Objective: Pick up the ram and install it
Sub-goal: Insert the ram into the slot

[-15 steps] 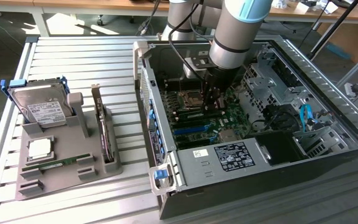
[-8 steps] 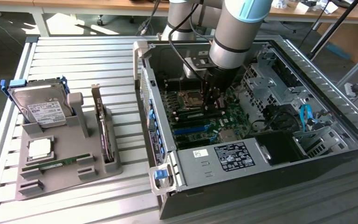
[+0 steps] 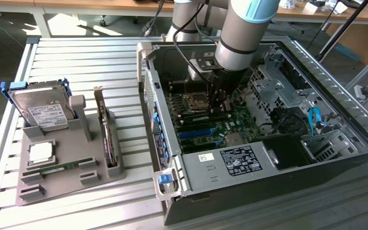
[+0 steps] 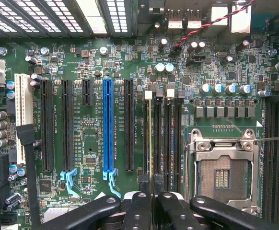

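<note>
We have the claw (image 4: pixel 150 199) down inside the open computer case (image 3: pixel 312 62), its fingers closed on the ram (image 4: pixel 149 139), which stands edge-on over the memory slots (image 4: pixel 174 139) beside the empty CPU socket (image 4: pixel 221 175); seating it well, we judge, means keeping it square to the slot and pressing evenly. On the table (image 3: pixel 75 57), the grey holder (image 3: pixel 75 163) carries the hard drive (image 3: pixel 43 112), a dark card (image 3: pixel 110 139) and a second ram stick (image 3: pixel 56 168).

open pc case (image 3: pixel 337 86) on slatted table (image 3: pixel 75 52), hdd (image 3: pixel 40 111) upright in grey holder (image 3: pixel 101 177), blue pcie slot (image 4: pixel 108 127) on mobo (image 4: pixel 96 57).
</note>
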### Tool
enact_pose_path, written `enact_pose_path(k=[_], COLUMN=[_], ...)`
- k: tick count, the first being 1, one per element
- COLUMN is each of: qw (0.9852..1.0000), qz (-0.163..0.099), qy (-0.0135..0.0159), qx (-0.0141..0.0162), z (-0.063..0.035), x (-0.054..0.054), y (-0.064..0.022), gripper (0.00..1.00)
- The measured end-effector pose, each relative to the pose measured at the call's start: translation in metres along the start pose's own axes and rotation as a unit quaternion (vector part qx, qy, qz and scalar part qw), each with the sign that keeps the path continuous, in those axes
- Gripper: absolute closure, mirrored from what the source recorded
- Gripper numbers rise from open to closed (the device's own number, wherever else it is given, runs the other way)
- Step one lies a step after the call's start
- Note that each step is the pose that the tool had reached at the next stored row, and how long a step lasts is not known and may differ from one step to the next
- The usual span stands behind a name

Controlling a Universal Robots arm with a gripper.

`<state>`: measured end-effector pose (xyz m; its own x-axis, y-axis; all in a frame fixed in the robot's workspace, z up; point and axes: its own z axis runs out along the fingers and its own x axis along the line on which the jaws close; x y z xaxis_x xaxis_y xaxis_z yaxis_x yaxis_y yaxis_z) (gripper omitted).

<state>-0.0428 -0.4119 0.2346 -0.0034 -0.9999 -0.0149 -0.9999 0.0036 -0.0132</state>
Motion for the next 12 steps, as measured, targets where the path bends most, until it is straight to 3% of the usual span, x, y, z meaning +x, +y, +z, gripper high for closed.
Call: enact_pose_path(k=[12], qw=[1.0], qz=[0.0], qy=[-0.0001], qx=[0.0], z=[0.0], x=[0.0], y=[0.0001], gripper=[0.87])
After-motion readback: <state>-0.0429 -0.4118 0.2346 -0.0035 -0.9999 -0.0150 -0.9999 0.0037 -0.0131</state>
